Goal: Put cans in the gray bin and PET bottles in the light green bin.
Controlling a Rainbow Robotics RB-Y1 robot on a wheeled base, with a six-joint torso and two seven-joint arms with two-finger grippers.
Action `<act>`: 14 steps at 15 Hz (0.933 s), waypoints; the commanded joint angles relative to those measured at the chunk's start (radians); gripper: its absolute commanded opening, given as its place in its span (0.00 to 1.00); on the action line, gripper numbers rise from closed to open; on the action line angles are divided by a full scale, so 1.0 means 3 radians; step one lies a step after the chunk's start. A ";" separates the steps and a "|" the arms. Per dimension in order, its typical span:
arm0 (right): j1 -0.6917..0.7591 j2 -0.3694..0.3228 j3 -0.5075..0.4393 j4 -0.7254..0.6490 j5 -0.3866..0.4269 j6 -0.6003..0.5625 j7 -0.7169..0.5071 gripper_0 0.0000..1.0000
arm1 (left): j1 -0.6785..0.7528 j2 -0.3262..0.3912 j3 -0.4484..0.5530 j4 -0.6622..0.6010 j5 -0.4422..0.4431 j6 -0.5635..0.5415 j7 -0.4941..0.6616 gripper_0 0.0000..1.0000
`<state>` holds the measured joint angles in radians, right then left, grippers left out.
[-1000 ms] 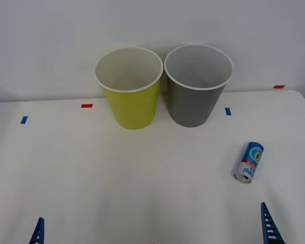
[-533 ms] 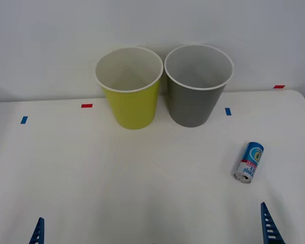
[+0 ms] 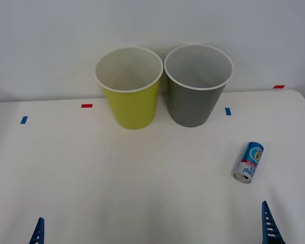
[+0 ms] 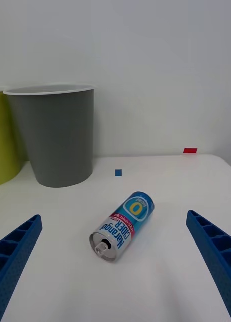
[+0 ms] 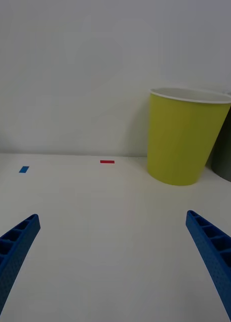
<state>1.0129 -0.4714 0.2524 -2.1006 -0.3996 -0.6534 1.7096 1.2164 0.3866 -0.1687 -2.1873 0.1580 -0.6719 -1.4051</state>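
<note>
A small blue can (image 3: 248,161) lies on its side on the white table at the right, its silver top (image 4: 103,248) turned toward me. My right gripper (image 3: 288,204) is open just short of the can, which lies ahead between its blue fingers (image 4: 211,241). The gray bin (image 3: 197,86) stands upright at the back, beyond the can. Touching its left side is the light green bin (image 3: 130,89), also upright. My left gripper (image 3: 14,221) is open and holds nothing at the table's near left, its fingers (image 5: 14,241) pointing toward the light green bin (image 5: 187,136). PET bottles are out of view.
Small red tape marks (image 3: 86,105) and blue tape marks (image 3: 227,111) lie on the table (image 3: 117,173) near the back. A plain wall rises right behind the bins. The table's right edge runs well away from the can.
</note>
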 commanded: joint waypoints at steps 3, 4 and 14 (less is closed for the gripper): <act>-0.0150 0.0043 0.0012 -0.0003 -0.0003 0.0138 0.0074 1.00 | 0.0000 0.0000 0.0000 -0.0001 0.0000 0.0000 0.0000 1.00; -0.0196 0.0058 0.0002 -0.0008 -0.0013 0.0199 0.0074 1.00 | 0.0000 0.0000 0.0000 -0.0001 0.0000 0.0000 0.0000 1.00; -0.0574 0.0395 -0.0693 -0.0837 -0.0079 0.2183 0.0074 1.00 | 0.0000 0.0000 0.0000 -0.0001 0.0000 0.0000 0.0000 1.00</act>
<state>0.8726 -0.3769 0.0867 -2.3246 -0.4193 -0.0721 1.7342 1.2164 0.3866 -0.1687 -2.1874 0.1580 -0.6719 -1.4051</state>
